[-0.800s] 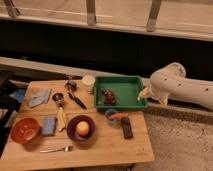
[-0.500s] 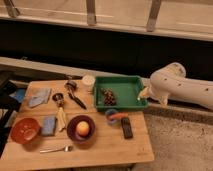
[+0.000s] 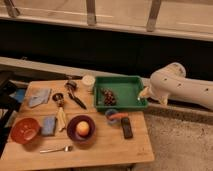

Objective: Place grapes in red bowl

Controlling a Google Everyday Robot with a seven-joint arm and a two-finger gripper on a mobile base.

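Spotting the gripper (image 3: 145, 93) just off the right edge of the green tray (image 3: 131, 84), with jaws spread wide and gripping nothing. Need to head left from there for the grapes (image 3: 108, 96) — lying in the tray's left half, seemingly stretched front-to-back. Looks like a small, lumpy, near-black bunch. Then probably a long haul farther left — over to the red bowl (image 3: 25, 131) at the near-left corner of the table (image 3: 100, 150).

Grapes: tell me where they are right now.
In the camera view the grapes lie in the left half, as seen, of the green tray at the table's back right. The gripper is by the tray's right edge, apart from them.
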